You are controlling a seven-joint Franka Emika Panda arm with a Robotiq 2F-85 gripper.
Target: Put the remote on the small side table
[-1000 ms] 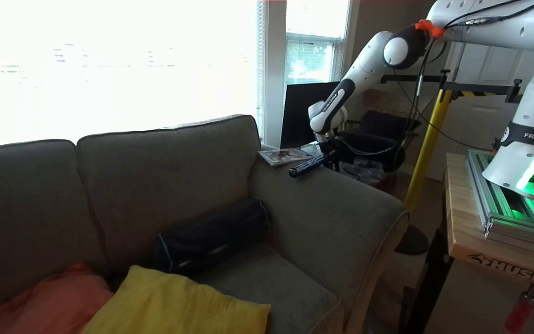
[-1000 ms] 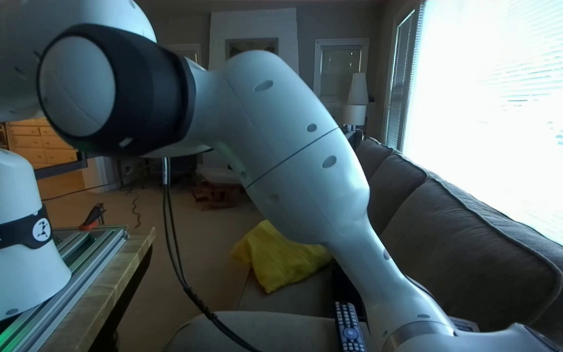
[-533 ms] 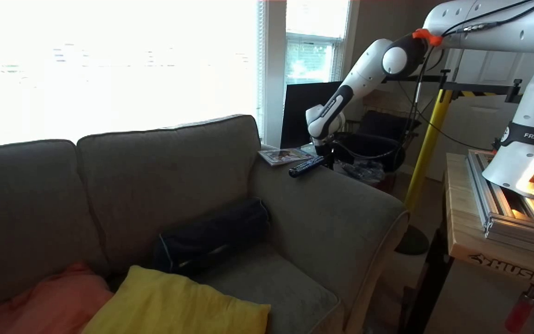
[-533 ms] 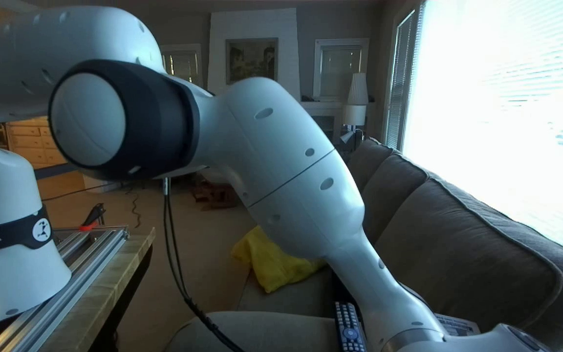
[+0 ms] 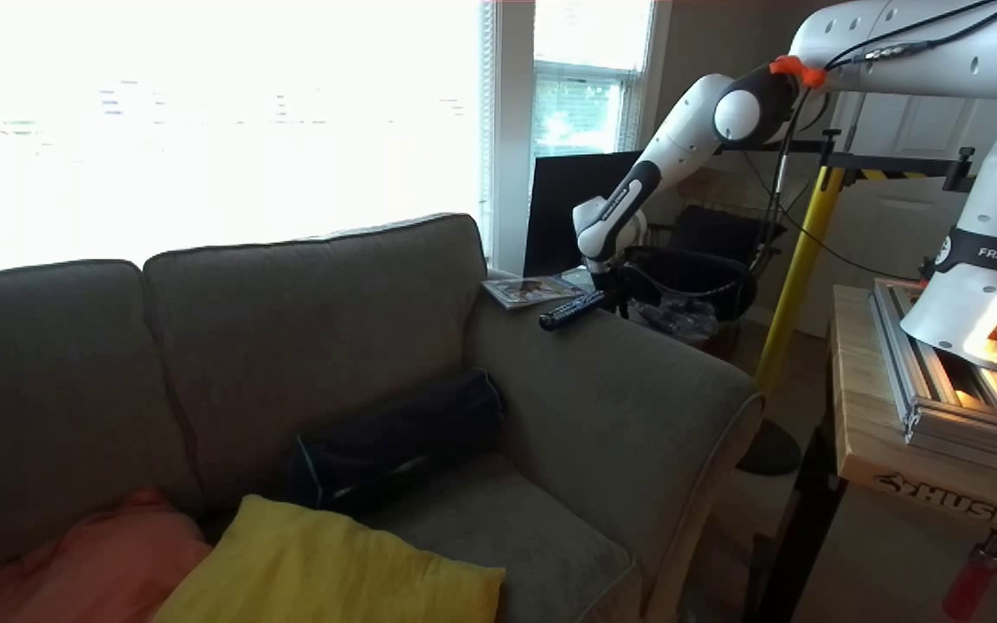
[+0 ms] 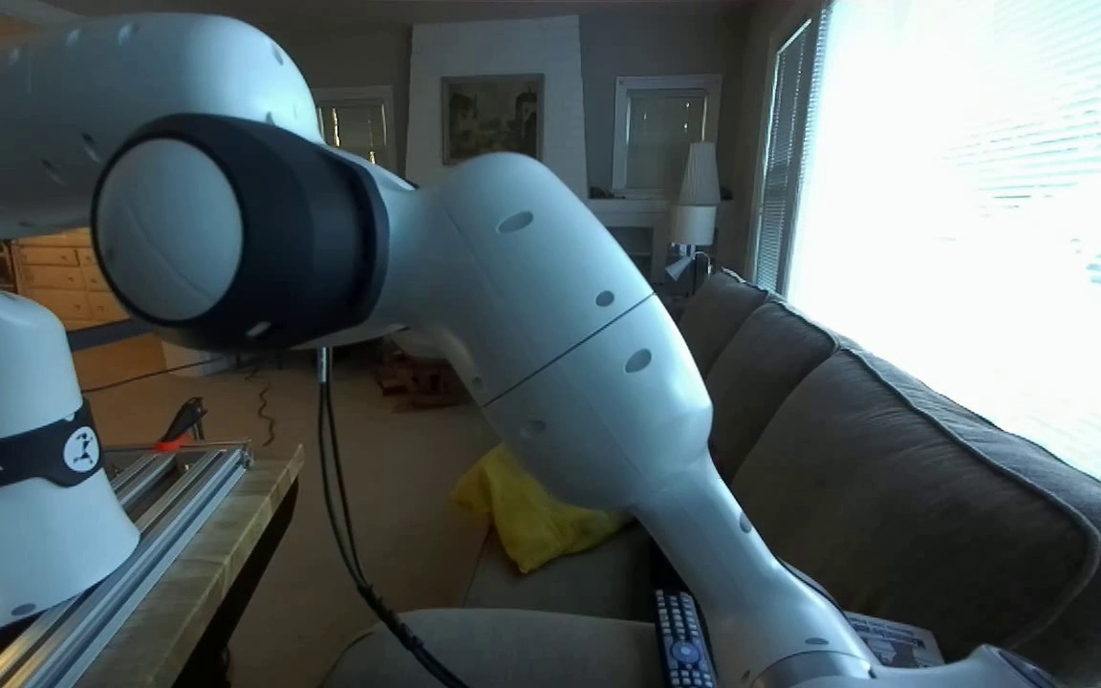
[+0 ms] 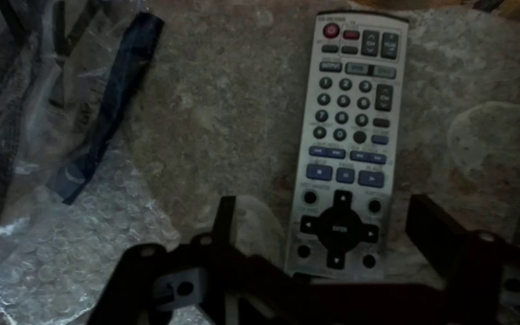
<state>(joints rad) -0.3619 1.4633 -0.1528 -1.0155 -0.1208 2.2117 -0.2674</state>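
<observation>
The silver-grey remote (image 7: 345,144) lies flat in the wrist view, on a mottled grey-brown top (image 7: 224,117) that appears to be the small side table. My gripper (image 7: 322,198) stands open over its arrow-key end, one finger on each side. A gap shows between the remote and each finger, wider on the left. In an exterior view the gripper (image 5: 609,281) is low behind the sofa's arm and largely hidden; this remote does not show there.
Clear bubble wrap with a dark blue strip (image 7: 115,99) covers the wrist view's left. On the sofa arm (image 5: 637,363) lie a black remote (image 5: 572,310) and magazines (image 5: 533,291), close beside the gripper. A dark chair (image 5: 689,260) and yellow post (image 5: 797,268) stand behind.
The arm has sunk a little over the last second, mostly in its first half, and barely moved since. The light at the robot's base went from green to warm white.
</observation>
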